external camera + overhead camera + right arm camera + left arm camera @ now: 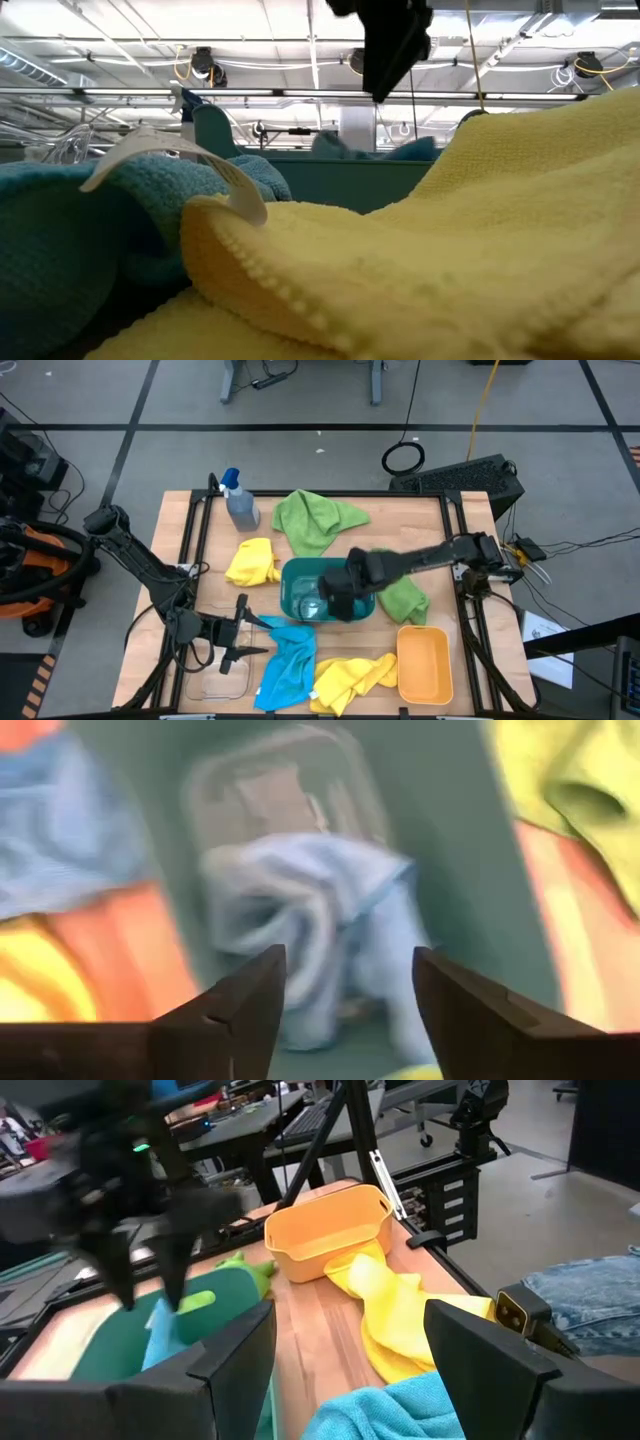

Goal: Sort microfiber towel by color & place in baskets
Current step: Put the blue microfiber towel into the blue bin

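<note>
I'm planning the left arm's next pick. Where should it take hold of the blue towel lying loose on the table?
Probably at the raised, bunched folds in the middle of the blue towel, coming straight down from above. It lies crumpled on the table, so the folds give pinchable bulk. The left tool, open, sits just beside it, while the yellow towel touches its far edge.

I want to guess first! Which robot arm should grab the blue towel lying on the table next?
Probably the left. Its open left gripper sits right beside the blue towel. The right gripper hangs open over the teal basket, which already holds another blue cloth.
</note>
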Controlling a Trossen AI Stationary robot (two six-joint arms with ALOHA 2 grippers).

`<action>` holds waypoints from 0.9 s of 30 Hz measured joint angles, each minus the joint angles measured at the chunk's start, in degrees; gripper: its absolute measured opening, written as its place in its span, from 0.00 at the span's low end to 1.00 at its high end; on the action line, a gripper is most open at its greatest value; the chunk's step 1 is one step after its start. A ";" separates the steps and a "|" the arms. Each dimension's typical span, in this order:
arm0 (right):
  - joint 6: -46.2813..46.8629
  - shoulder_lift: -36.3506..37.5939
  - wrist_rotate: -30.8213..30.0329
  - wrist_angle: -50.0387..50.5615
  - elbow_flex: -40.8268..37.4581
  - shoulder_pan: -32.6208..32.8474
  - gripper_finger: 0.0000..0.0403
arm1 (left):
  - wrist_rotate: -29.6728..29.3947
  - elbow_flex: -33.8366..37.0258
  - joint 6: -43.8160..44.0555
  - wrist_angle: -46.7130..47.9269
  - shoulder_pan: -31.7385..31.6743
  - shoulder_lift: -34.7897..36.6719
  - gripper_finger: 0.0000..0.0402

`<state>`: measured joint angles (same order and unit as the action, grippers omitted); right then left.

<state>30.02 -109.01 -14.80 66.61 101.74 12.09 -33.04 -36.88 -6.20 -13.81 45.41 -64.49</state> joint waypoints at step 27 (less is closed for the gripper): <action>-10.34 -1.35 -23.78 -62.21 -20.08 23.16 0.34 | 2.95 0.00 7.37 -1.71 -0.02 -8.37 0.65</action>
<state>19.68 -110.36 -38.58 4.40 81.66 35.25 -30.09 -36.88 1.18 -15.52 45.39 -72.87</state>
